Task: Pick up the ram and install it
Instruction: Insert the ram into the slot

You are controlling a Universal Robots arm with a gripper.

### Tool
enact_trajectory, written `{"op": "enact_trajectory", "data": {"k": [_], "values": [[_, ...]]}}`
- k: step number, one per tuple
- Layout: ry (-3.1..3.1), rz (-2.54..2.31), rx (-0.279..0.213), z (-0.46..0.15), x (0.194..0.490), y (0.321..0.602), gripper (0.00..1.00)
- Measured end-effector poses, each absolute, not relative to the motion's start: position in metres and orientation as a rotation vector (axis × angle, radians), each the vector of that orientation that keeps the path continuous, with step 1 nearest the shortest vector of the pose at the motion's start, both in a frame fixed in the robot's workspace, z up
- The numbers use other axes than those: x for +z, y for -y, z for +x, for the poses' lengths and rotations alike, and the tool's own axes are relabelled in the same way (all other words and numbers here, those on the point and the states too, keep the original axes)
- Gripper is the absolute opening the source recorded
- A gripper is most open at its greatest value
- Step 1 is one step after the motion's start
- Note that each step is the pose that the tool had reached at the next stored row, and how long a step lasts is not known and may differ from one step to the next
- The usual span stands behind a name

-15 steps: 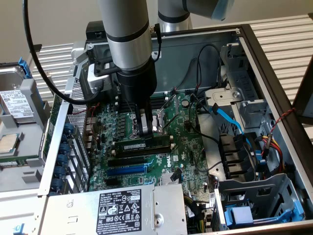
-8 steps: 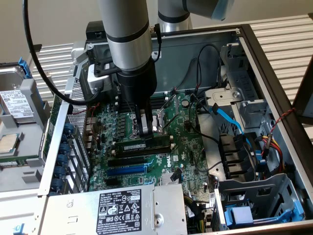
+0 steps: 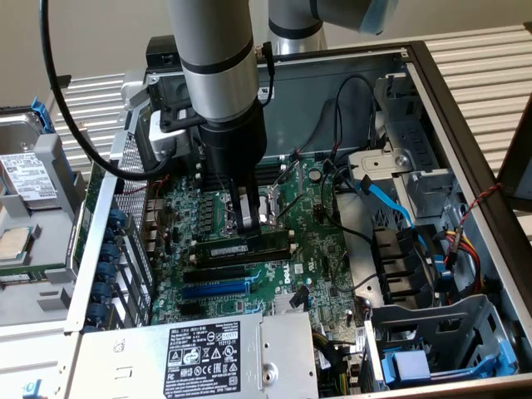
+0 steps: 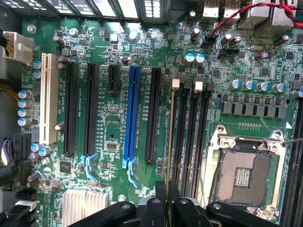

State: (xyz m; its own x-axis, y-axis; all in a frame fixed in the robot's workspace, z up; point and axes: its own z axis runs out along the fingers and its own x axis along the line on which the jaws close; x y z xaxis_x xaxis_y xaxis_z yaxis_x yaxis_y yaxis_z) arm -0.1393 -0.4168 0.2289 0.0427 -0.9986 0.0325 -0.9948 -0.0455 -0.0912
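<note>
Now seating long thin dark-green ram stick (image 3: 229, 249) in black memory slot (image 4: 181, 137); tool (image 3: 246, 226) clamped on it; needs straight downward press.

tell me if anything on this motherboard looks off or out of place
The CPU socket is empty, its contacts bare. Otherwise nothing looks askew: the ram stands on edge along a memory slot under the gripper, in line with the empty slots beside it.

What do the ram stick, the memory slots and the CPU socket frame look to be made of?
The ram: dark-green circuit board, matte, with black chips and a white label. The memory slots: apparently black moulded plastic, slightly glossy, with pale end clips. The CPU socket frame: probably bare metal, silvery and reflective. The gripper seems to be black plastic or coated metal.
</note>
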Motion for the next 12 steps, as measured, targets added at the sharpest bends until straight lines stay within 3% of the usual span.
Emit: {"op": "enact_trajectory", "data": {"k": [12], "values": [[-2.137,-2.239,-0.134,-0.1419,0.2282,0.4168,0.14]]}}
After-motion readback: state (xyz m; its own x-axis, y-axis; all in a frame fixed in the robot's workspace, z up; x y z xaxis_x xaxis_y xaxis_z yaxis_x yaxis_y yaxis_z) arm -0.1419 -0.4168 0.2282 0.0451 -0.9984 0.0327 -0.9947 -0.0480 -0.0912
